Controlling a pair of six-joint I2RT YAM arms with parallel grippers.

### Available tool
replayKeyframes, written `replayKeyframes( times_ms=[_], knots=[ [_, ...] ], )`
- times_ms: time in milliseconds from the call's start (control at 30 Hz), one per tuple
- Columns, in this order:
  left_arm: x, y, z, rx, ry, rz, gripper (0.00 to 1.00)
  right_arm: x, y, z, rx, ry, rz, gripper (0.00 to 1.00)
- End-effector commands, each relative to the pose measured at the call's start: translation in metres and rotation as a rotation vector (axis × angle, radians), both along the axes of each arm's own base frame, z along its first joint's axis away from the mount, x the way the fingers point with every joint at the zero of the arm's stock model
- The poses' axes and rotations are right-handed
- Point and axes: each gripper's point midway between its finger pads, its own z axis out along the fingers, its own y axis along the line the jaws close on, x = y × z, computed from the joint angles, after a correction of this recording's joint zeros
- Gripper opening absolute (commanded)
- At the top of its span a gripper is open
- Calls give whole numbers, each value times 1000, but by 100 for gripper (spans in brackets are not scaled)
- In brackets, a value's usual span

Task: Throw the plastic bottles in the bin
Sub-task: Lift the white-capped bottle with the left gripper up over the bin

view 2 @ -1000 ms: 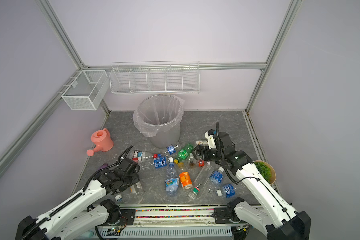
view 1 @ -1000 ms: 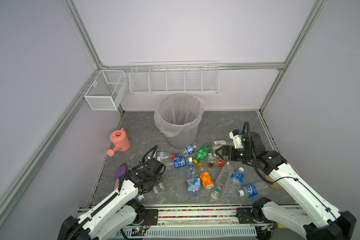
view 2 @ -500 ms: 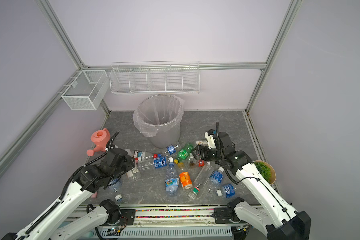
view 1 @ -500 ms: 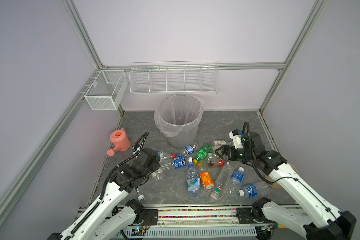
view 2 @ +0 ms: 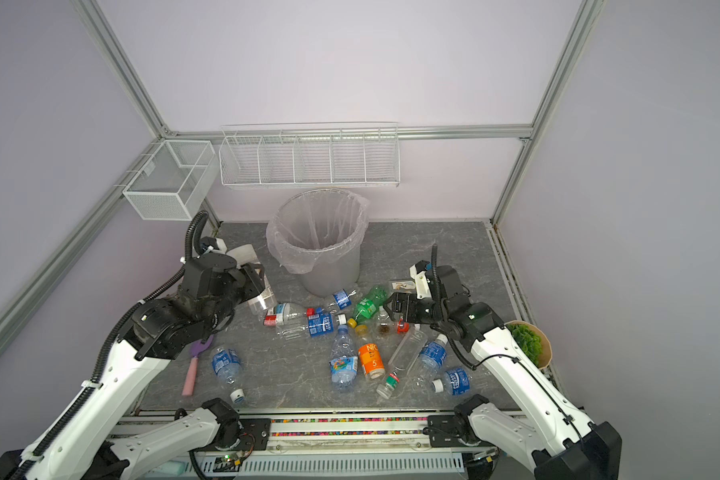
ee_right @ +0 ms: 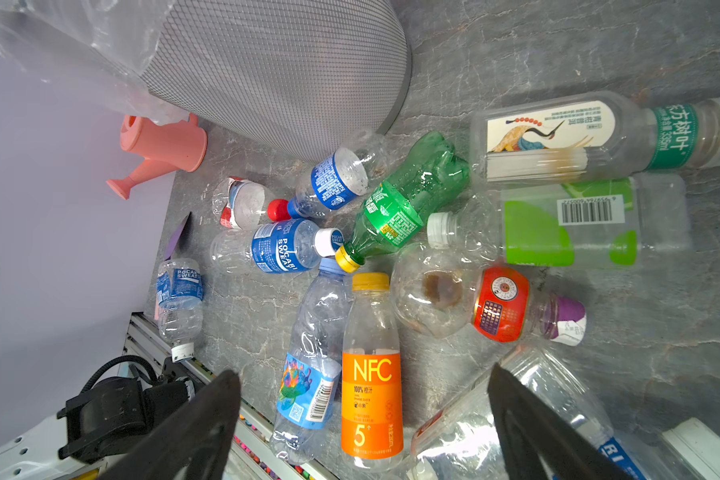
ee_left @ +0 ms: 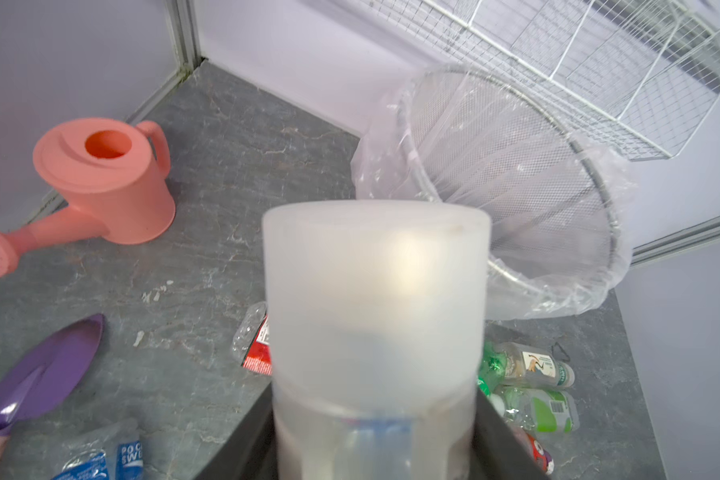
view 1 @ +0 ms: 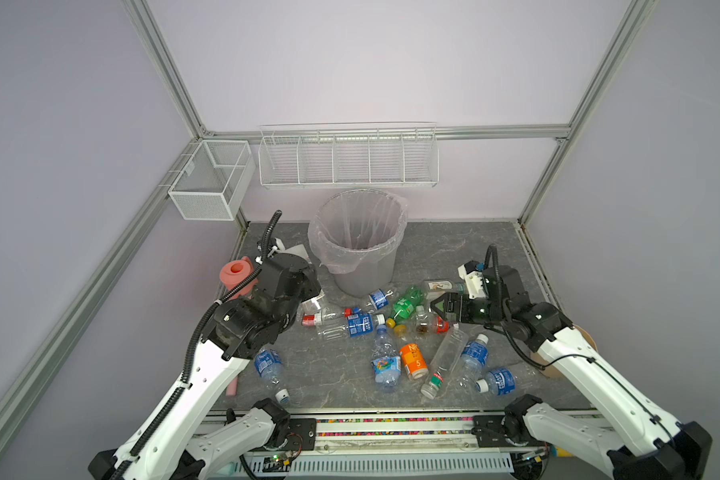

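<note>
your left gripper (ee_left: 375, 453) is clamped on a frosted white bottle (ee_left: 375, 291). the bottle sticks out ahead of the fingers (ee_left: 242, 440) and fills the middle of the left wrist view. the bin (ee_left: 591, 174) stands just ahead of it and off to one side, with its bag-lined mouth open. the held bottle is short of that mouth, not over it. a pink watering can (ee_left: 109, 187) sits off to the gripper's other side.

your right gripper (ee_right: 366, 419) has its jaws wide apart and nothing between them. it hovers over the scattered plastic bottles (view 1: 360, 324). directly beneath it lie an orange nfc bottle (ee_right: 371, 395) and a clear bottle with a colourful label (ee_right: 308, 386). a green bottle (ee_right: 408, 195) lies farther ahead, toward the bin.
</note>
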Motion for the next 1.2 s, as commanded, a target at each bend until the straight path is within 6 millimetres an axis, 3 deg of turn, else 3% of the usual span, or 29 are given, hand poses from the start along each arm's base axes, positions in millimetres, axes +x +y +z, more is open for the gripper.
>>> replayKeyframes(
  times_ms=[0,367,667,1000,1033,1167],
  knots=[
    [12,0,42,41,-115,0,0,-5,-3,-5,-7,2,-8,95],
    [36,-11,142,68,-351,-13,0,-9,-6,-6,-17,0,-8,95],
    [51,-24,197,82,-491,-33,0,-12,-8,-7,-21,3,-7,95],
    [70,-42,229,121,-573,-57,0,-15,-10,-3,-18,-10,-10,95],
    [74,-44,230,128,-579,-57,0,-19,-13,-15,-33,15,-11,95],
    [89,-54,227,163,-579,-62,0,-21,-15,-17,-35,15,-17,95]
  ],
)
